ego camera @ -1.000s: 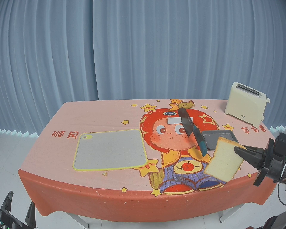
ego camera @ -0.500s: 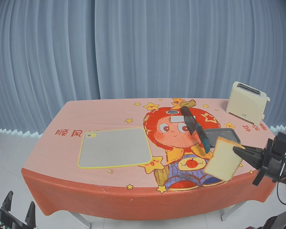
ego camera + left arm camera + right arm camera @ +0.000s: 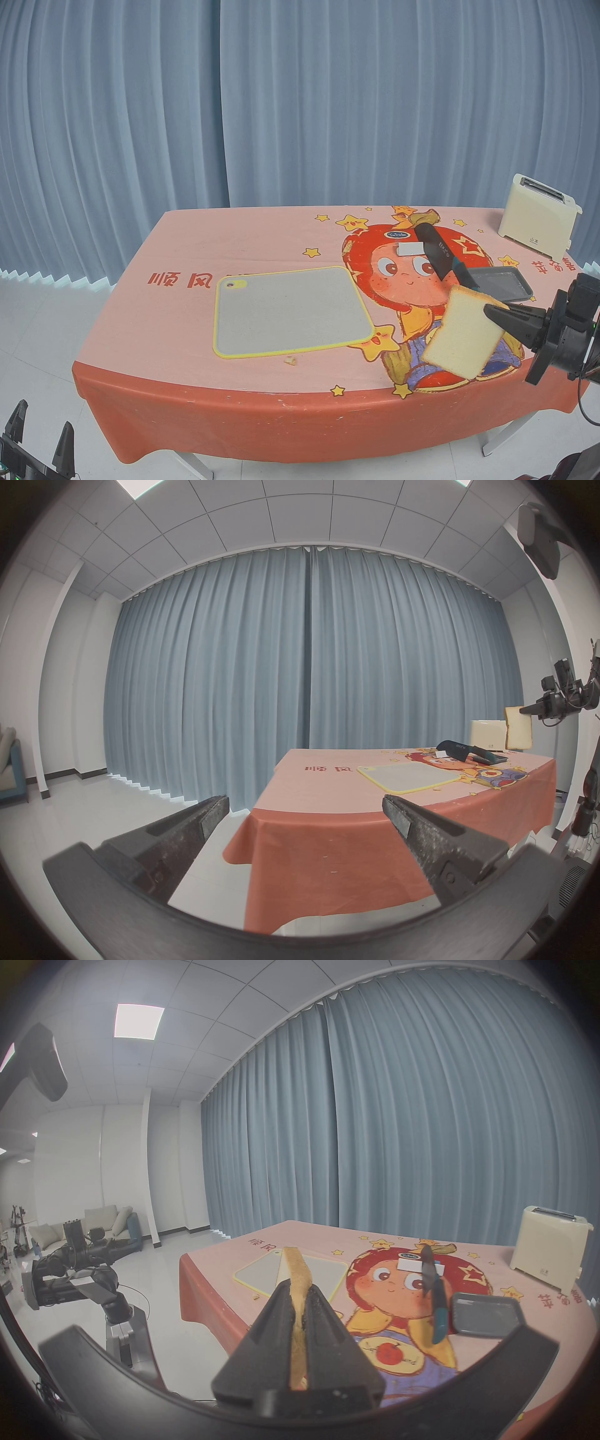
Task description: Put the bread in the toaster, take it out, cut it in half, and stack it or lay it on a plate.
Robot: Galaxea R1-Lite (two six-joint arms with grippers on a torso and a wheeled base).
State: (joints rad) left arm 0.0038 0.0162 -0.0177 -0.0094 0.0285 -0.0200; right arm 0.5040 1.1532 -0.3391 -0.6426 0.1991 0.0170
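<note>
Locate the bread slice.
Head view: the bread slice hangs clamped in the right gripper over the right front of the table, just before the knife and grey tray.

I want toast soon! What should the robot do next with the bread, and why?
Probably carry the bread up and back to the toaster. The right gripper is shut on it above the front edge of the table, and the toaster stands farther back.

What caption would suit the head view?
Right gripper grips a bread slice by the table; toaster stands at its far corner.
</note>
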